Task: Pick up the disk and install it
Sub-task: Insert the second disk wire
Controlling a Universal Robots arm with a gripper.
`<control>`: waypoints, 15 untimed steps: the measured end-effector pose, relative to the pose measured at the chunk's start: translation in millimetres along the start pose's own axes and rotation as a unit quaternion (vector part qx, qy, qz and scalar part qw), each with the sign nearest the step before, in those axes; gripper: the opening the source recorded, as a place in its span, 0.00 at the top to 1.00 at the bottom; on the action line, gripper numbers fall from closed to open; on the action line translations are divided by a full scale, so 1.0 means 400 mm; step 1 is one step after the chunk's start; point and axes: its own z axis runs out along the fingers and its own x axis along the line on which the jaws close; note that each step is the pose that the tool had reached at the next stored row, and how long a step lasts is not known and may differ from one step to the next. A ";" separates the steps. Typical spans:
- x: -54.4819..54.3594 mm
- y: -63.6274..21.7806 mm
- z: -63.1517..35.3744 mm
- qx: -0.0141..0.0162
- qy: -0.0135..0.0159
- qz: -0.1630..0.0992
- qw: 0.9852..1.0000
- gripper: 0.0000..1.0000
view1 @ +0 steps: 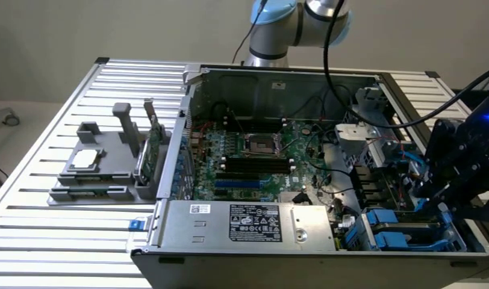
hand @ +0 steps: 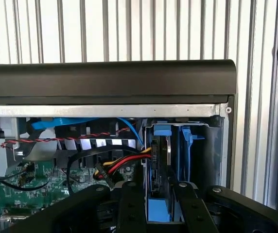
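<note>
Going by the exterior view's left first: the slatted aluminium table (view1: 35, 198) carries a grey moulded holder (view1: 96, 174) with a small flat silver chip (view1: 85, 158) lying on it and a thin green card (view1: 155, 150) standing on edge in it. Neither is your part, so ignore both. Next comes the open case (view1: 188, 114), bare sheet steel, with the green mainboard (view1: 253, 150) flat in its floor and the boxy grey power supply (view1: 253, 224) along the near wall, label up. At the exterior view's right is the drive bay (view1: 405, 232), with blue plastic frames in steel slots, and the gripper (view1: 436, 197) sits right over it. In the wrist view the disk (hand: 158, 211) stands on edge below the black fingers (hand: 131, 208), its bright blue frame round a dark metal slab, down in a bay slot, just beside another blue frame (hand: 186, 145). The jaws are roughly half closed and hold nothing. There's no contact with a disk on either side, as far as I can judge. So you're not mid-install, with no disk in the grip. Seating calls for a straight push along the slot and the frame held square to the steel walls. Smooth plastic on rails should slide, but it will bind if it tilts. Watch the red, yellow and black cable bundle (hand: 124, 162), which lies close beside the slot.
</note>
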 end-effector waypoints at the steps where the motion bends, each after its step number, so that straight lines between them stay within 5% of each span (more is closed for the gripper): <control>1: -0.001 -0.005 -0.001 0.000 0.000 0.000 1.000 0.70; 12: -0.012 -0.094 -0.002 0.000 0.000 0.000 1.000 0.70; 15: -0.012 -0.095 -0.001 0.000 0.000 0.000 1.000 0.70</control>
